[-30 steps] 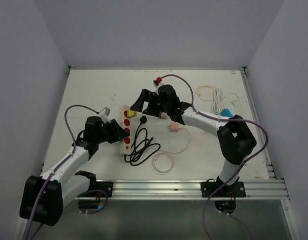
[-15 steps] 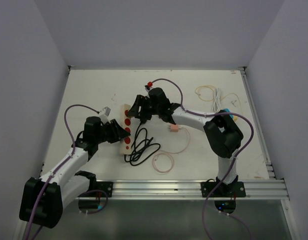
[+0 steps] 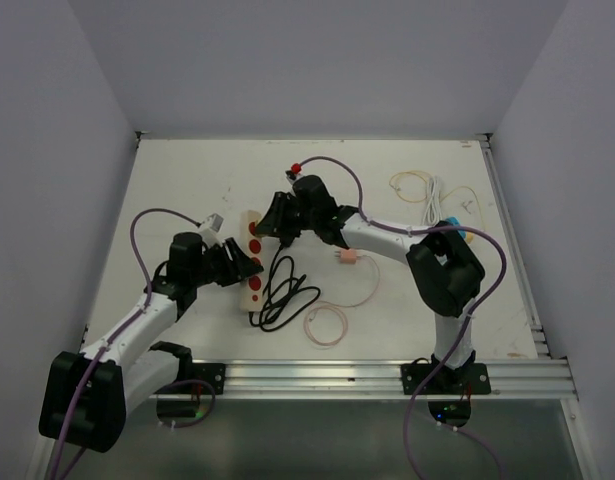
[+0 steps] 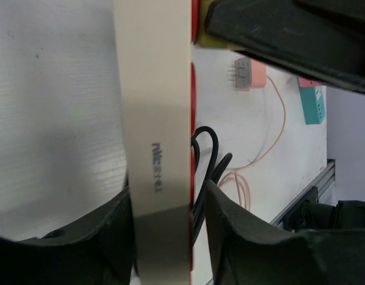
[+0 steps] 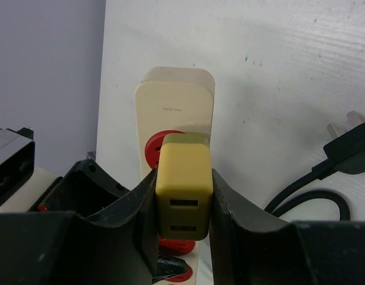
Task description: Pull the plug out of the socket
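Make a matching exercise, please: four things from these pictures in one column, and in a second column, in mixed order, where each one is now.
Column 1
1. plug
2. strip
3. black cable
4. pink charger

Column 2
A. lying free on the table, with a thin pink cord
B. between the loosened fingers of the left gripper
C. looped on the table beside the strip
D. plugged into the strip, between the fingers of the right gripper

Pairs: 1-D, 2-B, 3-C, 4-A
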{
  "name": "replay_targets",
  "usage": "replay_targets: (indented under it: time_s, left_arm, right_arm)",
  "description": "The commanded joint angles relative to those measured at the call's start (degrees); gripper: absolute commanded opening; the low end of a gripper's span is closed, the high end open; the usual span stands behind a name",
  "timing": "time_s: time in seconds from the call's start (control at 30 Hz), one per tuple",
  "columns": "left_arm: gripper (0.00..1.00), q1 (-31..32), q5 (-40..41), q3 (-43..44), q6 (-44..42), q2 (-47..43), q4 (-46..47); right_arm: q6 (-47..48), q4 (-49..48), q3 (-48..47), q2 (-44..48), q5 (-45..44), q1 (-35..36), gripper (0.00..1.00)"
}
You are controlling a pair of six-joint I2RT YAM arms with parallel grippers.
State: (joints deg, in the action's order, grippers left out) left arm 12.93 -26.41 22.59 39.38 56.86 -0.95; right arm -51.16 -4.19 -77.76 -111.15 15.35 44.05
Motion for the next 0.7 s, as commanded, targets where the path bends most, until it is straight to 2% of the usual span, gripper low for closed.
replay_targets:
  time_s: [0.0,0.13,0.3,0.37,0.47,0.57,0.6,0.67]
  left_arm:
    - [0.52,0.3,-2.7,1.3,-0.4,0.2,8.0]
    - [0.64,0.3,-2.7,1.7,-0.1,1.3,9.0]
    - [0.66,0.3,-2.4,2.0,0.4,3.3,10.4]
    - [0.64,0.4,-1.9,2.0,0.4,3.5,10.3]
    - [0.57,0.4,-0.2,1.8,0.4,4.0,10.0]
    - [0.38,0.4,1.0,1.7,0.5,4.2,10.0]
    - [0.23,0.4,1.8,1.7,0.5,4.4,9.8]
    - [0.05,0.4,2.7,1.6,0.7,4.6,9.0]
  right_arm:
    - [0.8,0.3,0.1,2.6,0.8,2.2,0.00]
    - [-0.6,-0.5,1.0,3.0,1.2,3.1,0.00]
    - [-2.0,-1.3,1.4,3.0,1.1,4.2,0.00]
    - [-2.5,-1.4,1.1,3.0,1.2,4.5,0.00]
    - [-2.8,-1.5,0.6,3.0,1.5,5.0,0.00]
    - [-2.8,-1.2,0.3,3.0,1.8,5.7,0.00]
    - [-2.8,-1.1,0.3,3.0,1.8,6.0,0.00]
    - [-2.7,-0.5,0.5,3.1,1.6,6.1,0.00]
